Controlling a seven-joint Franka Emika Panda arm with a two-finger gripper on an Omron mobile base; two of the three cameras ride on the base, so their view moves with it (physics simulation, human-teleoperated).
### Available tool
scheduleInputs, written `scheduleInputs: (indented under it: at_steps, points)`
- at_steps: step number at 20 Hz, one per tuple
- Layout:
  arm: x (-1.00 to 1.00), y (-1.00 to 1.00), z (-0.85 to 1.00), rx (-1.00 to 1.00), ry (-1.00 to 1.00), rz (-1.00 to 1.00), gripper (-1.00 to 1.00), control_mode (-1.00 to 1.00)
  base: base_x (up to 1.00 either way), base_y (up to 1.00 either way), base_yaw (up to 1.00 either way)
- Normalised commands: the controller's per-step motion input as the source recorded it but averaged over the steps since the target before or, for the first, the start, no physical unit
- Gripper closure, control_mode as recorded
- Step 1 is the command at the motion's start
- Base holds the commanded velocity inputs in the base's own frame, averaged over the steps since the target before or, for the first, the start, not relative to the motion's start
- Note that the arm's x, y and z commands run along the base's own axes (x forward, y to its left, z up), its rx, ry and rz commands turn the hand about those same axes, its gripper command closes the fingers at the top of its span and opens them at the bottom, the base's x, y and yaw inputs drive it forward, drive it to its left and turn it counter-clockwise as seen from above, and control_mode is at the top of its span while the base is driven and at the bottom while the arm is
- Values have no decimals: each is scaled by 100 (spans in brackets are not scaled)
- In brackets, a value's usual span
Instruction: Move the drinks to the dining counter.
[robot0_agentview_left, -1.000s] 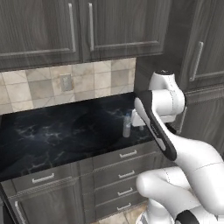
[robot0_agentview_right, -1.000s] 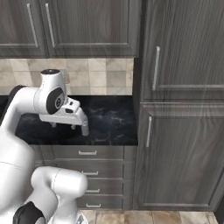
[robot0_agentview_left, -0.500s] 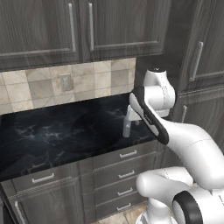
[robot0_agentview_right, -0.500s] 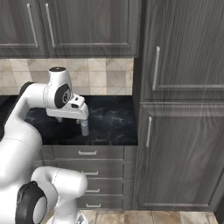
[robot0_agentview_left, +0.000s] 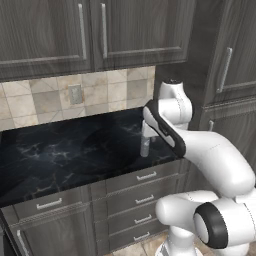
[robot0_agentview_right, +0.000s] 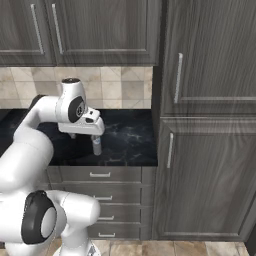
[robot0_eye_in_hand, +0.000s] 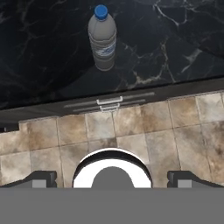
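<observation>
Presently on record: one slim clear plastic bottle with blue cap, standing upright on the black veined counter, near its front edge and close to the right end where the counter meets the tall dark cabinet. In the hand view the bottle sits toward the top, left of centre, well ahead of the gripper, whose two dark finger tips stand wide apart at the bottom corners with nothing between them. Left base view: the bottle shows just below and beside the white wrist, apart from it, not touched. Right base view: the bottle stands directly under the hand's flat end, free of the fingers. Surroundings, itemised: tiled backsplash in beige and grey squares behind the counter, with a small wall outlet; dark wood-grain upper cabinets with bar handles overhead; a bank of drawers with metal pulls below the counter front; a tan tiled floor beneath. Counter surface around the bottle carries no neighbouring items in the hand view; the arm's own forearm crosses just right of the bottle in the left base view.
</observation>
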Motion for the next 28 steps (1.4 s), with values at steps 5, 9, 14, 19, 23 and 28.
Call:
scheduleInputs:
  at_steps: [5,9,14,19,23,28]
  points:
    - [18,0,-21,-1,0,0,-100,-100,0,0,0]
    - [19,0,-21,-1,0,0,-100,-100,0,0,0]
    - [24,0,-17,0,0,0,-100,-100,0,0,0]
    - [18,0,-14,0,0,0,-100,-100,0,0,0]
    - [21,4,-18,0,0,0,-100,-100,0,0,0]
    - [15,15,-20,0,0,0,-100,-100,0,0,0]
